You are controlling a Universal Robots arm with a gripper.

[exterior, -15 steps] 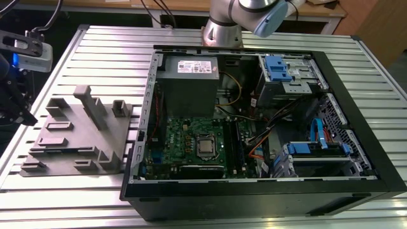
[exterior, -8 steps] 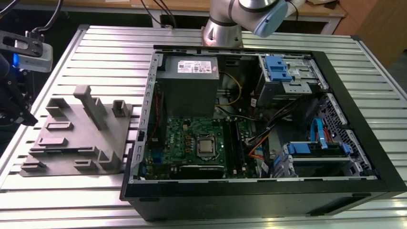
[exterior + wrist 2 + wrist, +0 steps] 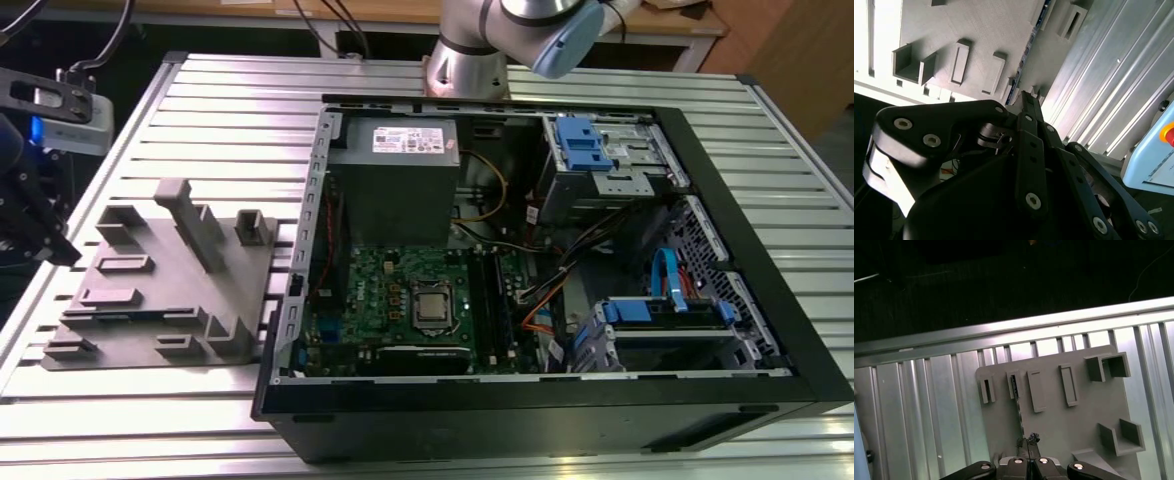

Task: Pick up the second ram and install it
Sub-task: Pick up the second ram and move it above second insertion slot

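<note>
The second ram (image 3: 1016, 396) is a thin dark strip standing on edge in a slot of the grey fixture block (image 3: 1079, 415). In the second wrist view the ram (image 3: 1030, 45) runs as a blue-black line along the fixture block (image 3: 954, 30). My gripper (image 3: 1028, 441) hangs above the block with its fingertips (image 3: 1025, 98) pressed together, shut, over the ram's near end and holding nothing. In the exterior view the gripper (image 3: 60, 252) is a dark shape at the left edge, beside the fixture block (image 3: 147, 290).
An open computer case (image 3: 694, 400) lies at the exterior view's right with the green motherboard (image 3: 400, 300), a grey power supply (image 3: 395, 180) and blue drive brackets (image 3: 582, 145) inside. The ribbed metal table (image 3: 214, 100) carries both. A pale box with a red button (image 3: 1161, 150) stands nearby.
</note>
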